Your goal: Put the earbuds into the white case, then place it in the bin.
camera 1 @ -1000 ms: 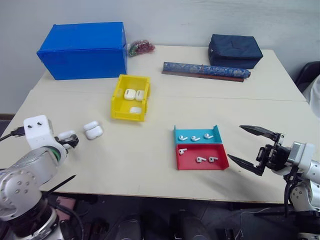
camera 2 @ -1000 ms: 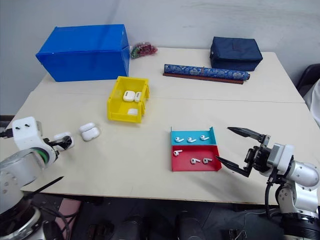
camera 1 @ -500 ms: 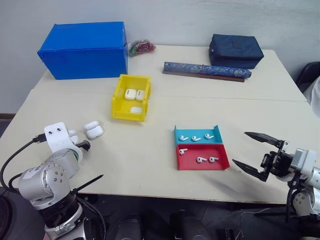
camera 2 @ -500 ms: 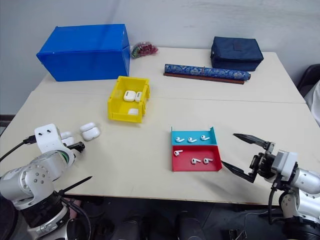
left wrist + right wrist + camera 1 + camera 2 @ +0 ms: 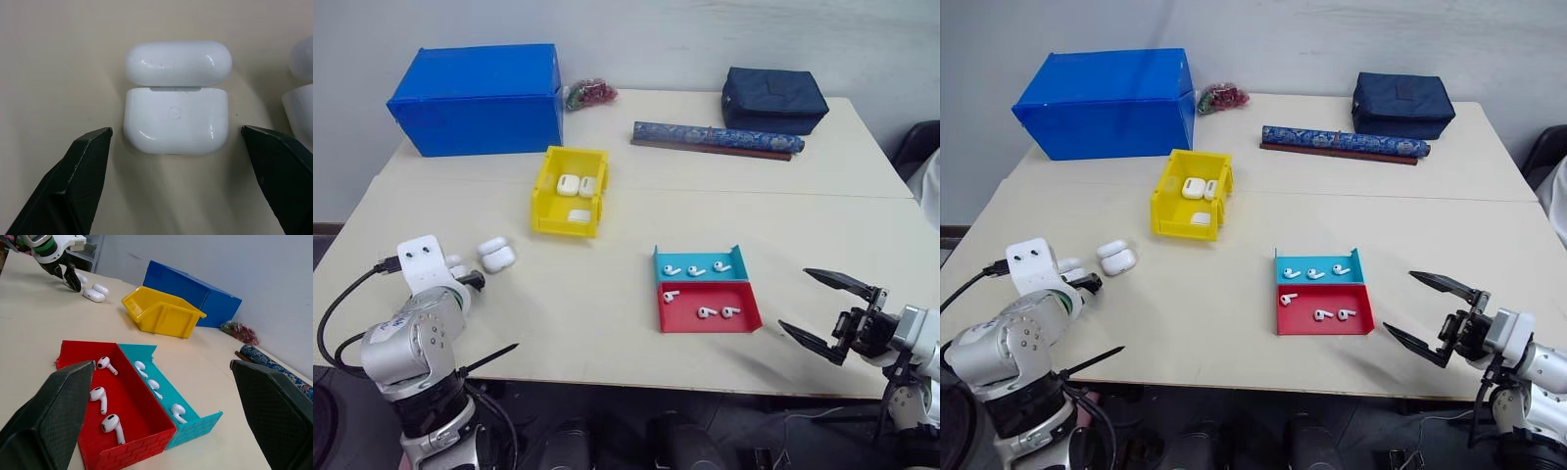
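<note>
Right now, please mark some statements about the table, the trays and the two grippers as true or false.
1. The yellow bin holds white cases. True.
2. The left gripper is shut on a white case. False: its fingers stand open on either side of it, apart.
3. The red tray holds three earbuds. True.
4. The teal tray is empty. False: three earbuds lie in it.
5. The right gripper holds an earbud. False: it is open and empty.
</note>
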`<move>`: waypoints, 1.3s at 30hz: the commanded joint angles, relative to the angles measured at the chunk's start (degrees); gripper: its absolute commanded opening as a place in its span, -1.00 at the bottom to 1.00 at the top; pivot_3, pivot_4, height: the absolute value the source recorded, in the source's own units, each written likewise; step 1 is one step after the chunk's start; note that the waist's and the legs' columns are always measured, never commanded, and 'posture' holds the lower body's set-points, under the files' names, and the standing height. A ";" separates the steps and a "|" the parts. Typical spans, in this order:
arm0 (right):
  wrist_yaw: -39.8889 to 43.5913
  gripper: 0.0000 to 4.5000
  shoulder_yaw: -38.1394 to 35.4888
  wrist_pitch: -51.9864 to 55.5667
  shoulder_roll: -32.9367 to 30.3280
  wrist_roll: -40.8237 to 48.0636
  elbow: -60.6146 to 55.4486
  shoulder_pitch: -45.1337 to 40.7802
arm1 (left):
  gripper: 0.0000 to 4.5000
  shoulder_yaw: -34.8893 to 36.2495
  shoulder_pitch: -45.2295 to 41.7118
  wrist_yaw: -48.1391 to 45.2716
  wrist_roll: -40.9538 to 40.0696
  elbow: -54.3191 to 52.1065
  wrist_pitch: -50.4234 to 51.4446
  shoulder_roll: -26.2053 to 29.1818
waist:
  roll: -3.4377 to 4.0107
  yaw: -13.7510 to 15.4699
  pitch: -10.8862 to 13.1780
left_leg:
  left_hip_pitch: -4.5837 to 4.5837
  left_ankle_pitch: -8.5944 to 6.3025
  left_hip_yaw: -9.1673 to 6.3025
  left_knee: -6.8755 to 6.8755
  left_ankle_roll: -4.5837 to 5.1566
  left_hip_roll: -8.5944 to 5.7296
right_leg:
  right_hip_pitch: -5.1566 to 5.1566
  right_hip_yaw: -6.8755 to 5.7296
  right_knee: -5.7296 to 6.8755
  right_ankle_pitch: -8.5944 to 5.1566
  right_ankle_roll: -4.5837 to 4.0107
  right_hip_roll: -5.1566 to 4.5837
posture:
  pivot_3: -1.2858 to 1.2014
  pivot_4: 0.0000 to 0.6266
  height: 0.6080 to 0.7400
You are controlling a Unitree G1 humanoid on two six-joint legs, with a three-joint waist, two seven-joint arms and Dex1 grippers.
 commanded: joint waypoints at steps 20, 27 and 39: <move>-2.95 1.00 -1.15 -1.58 0.44 -0.27 -4.09 1.91 | 0.97 -1.59 -1.31 -6.20 6.55 4.99 -1.77 0.51 | 0.01 0.13 0.00 | 0.01 0.00 -0.01 -0.04 0.00 0.00 | 0.00 -0.01 0.00 0.00 0.00 -0.03 | 0.03 -0.52 1.00; -3.50 1.00 -1.16 -1.83 0.90 -0.62 -3.88 1.43 | 0.30 -0.47 -1.84 -6.63 8.30 5.12 -1.71 -0.24 | 0.01 0.01 0.00 | 0.01 -0.01 -0.01 -0.07 0.00 0.00 | 0.00 -0.01 -0.01 0.00 0.00 -0.03 | 0.03 -0.52 1.00; -5.47 1.00 -0.85 1.76 -0.33 -0.69 -4.93 1.83 | 0.24 10.33 11.10 -27.82 -3.66 -5.83 -25.28 0.95 | -0.01 -0.16 0.02 | -0.01 -0.09 0.01 -0.13 -0.10 0.08 | -0.10 -0.04 -0.02 0.00 0.00 0.02 | 0.03 -0.52 1.00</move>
